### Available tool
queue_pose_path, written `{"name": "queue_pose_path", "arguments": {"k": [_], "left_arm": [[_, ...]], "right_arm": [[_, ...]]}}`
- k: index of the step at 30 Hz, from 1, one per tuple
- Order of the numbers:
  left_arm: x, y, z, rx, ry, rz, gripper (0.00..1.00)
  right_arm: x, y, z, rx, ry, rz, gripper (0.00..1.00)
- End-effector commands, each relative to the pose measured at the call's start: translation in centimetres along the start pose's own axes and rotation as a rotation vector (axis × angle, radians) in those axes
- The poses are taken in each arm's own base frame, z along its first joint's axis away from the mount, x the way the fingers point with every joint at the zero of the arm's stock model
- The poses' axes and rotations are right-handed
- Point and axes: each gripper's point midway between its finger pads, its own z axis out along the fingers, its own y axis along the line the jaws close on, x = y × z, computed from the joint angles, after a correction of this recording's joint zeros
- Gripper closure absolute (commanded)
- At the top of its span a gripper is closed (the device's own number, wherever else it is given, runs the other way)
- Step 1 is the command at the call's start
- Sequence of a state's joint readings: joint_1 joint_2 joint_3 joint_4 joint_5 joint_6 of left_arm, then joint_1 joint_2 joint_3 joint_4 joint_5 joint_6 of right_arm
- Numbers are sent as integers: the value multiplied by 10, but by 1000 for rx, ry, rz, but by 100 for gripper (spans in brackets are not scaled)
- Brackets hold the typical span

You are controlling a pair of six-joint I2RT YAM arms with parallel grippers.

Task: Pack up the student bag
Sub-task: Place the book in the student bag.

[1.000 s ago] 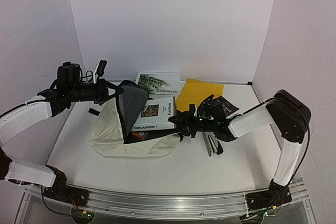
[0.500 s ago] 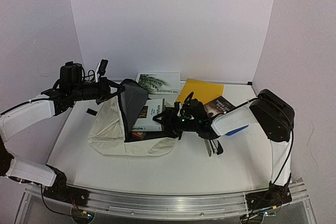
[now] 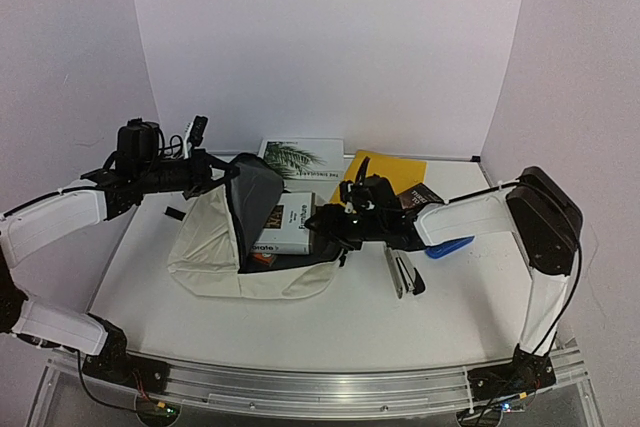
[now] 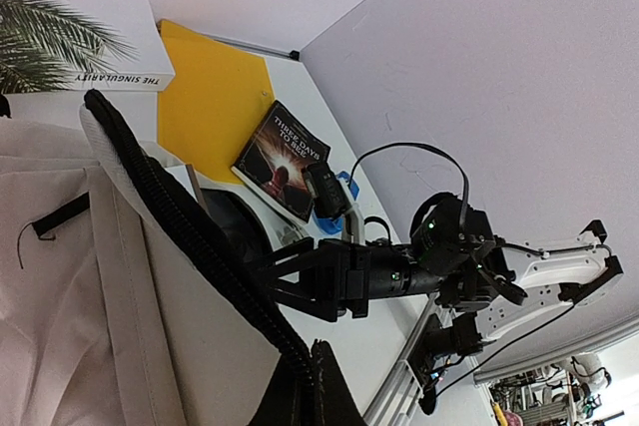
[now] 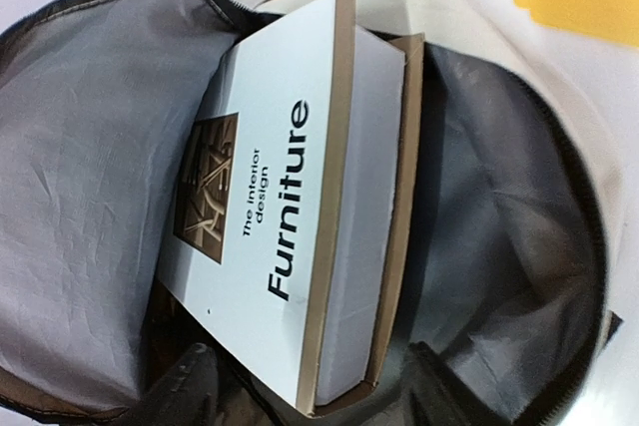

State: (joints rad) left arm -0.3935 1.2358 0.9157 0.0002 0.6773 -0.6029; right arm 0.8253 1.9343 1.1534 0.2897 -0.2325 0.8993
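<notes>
Two pincers inspected. My left pincer (image 3: 212, 175) is closed tight on the upper rim of the student bag (image 3: 215, 257) and holds its mouth raised. The bag lies on the table (image 3: 330, 327) left of centre, mouth facing my right arm. My right pincer (image 3: 322, 223) sits at that mouth, jaws apart astride the near end of the Furniture book (image 5: 270, 197), apparently not clamping it. The book is partly inside, resting on the grey lining, its long axis running from my right pincer straight into the bag. Judgement: the right arm is nearer, and a push along that axis should seat the book.
</notes>
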Motion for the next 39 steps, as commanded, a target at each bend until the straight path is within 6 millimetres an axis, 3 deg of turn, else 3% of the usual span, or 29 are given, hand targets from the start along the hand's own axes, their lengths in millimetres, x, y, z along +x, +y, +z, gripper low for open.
{"name": "queue_pose_path", "arguments": {"k": [1, 7, 17, 32, 35, 39], "left_arm": [[-31, -26, -6, 47, -74, 75, 100], [-29, -29, -5, 62, -47, 90, 100], [-25, -36, 4, 128, 0, 95, 100], [-18, -30, 15, 123, 22, 94, 100], [-19, -30, 15, 119, 13, 98, 100], [-21, -26, 11, 80, -7, 109, 100]], "right_arm": [[1, 12, 13, -45, 35, -33, 47], [4, 18, 33, -90, 69, -50, 56], [2, 56, 68, -289, 83, -18, 68], [-2, 106, 101, -409, 38, -108, 64], [-5, 106, 102, -400, 24, -105, 62], [-15, 102, 92, -356, -37, -118, 51]]}}
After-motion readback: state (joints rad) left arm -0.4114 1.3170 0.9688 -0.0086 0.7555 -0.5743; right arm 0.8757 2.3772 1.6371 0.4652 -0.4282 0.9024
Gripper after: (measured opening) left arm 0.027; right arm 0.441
